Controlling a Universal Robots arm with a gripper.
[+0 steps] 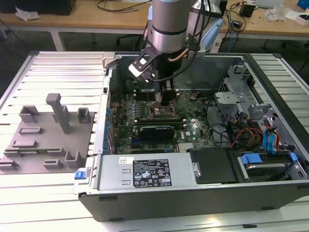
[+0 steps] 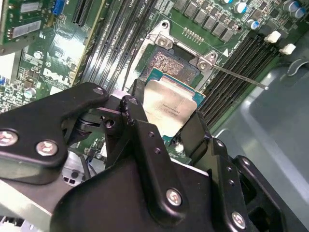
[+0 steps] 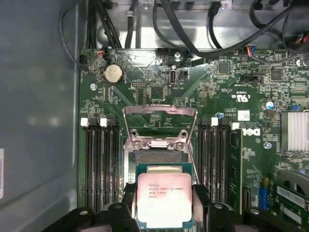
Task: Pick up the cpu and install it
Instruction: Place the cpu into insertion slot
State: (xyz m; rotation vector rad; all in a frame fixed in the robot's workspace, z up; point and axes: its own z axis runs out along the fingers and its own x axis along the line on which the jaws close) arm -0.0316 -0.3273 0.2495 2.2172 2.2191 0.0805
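Broadly, a white slatted metal table (image 1: 48, 63) carries an open dark-grey metal computer case (image 1: 193, 203), with a grey plastic fixture plate (image 1: 43, 135) lying beside it on the exterior view's left. From above, the silver-grey robot arm (image 1: 166, 24) reaches straight down into the case, its wrist upright over the green motherboard (image 1: 193, 128) (image 3: 159, 92). The black two-fingered gripper (image 1: 161, 96) (image 2: 166, 113) (image 3: 164, 198) points down at the board. Its fingers (image 2: 133, 104) are clenched on opposite edges of the cpu. The black-framed square socket (image 1: 159, 112) (image 2: 171, 60) (image 3: 159, 157) lies below, with its silver load plate (image 3: 159, 125) swung open. The small flat square cpu (image 2: 171, 106) (image 3: 164, 200), pale silver metal top facing up, sits level between the fingers. It partly overlaps the socket in both wrist views; whether it touches the socket I cannot tell.
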